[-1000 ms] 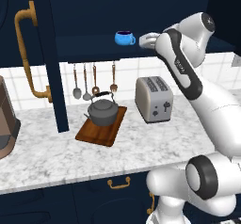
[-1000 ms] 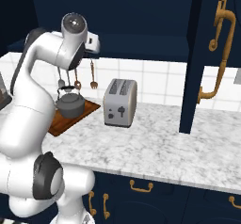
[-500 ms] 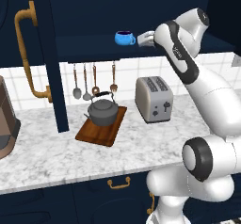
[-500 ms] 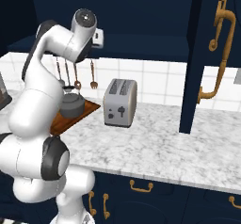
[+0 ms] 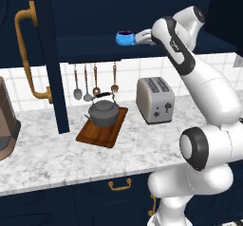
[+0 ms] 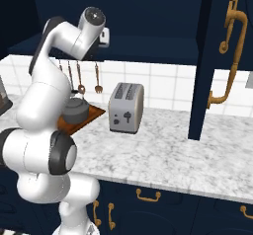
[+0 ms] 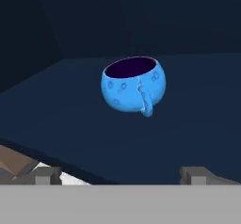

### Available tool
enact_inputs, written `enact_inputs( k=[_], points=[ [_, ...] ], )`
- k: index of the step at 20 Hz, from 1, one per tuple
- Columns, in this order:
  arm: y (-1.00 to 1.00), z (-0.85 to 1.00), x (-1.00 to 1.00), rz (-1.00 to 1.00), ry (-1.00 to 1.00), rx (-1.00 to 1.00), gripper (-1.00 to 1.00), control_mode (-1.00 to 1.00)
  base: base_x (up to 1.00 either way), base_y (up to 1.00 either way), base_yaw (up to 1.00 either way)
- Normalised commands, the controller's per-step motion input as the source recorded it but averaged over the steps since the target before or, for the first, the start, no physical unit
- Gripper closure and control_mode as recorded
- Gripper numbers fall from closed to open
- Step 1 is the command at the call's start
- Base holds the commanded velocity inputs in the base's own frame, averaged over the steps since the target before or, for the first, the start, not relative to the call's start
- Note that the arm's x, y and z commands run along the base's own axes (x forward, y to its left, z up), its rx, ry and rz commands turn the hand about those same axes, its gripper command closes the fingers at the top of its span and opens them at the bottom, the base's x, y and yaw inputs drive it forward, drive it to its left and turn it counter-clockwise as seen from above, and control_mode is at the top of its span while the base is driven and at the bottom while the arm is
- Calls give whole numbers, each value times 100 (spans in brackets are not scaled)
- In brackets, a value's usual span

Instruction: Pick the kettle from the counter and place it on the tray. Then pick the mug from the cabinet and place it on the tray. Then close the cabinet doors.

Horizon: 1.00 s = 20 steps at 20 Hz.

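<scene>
— Blue mug (image 7: 133, 84) sits centre frame on the cabinet shelf (image 7: 188, 124), handle toward us!
— And the gripper (image 7: 120, 175)?
— Jaws wide apart, empty, just short of it. Kettle (image 5: 104, 113) sits on the tray (image 5: 103, 127), lower left.

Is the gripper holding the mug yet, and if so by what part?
Nothing is held. The gripper is open, short of the mug, which sits on the cabinet shelf with its handle facing the fingers.

Arm raised, reaching level into the upper space; tool (image 5: 140, 37) (fingers spread wide) apparently holds nothing.
</scene>
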Motion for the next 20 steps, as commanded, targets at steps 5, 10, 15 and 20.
enact_inputs(
  k=[5,10,15,20],
  points=[
    [0,0,32,5,-1,0,-100,-100,0,0,0],
    [1,0,36,4,-1,0,-100,-100,0,0,0],
    [4,0,37,4,0,0,-100,-100,0,0,0],
    [1,0,37,4,0,0,-100,-100,0,0,0]
  ],
)
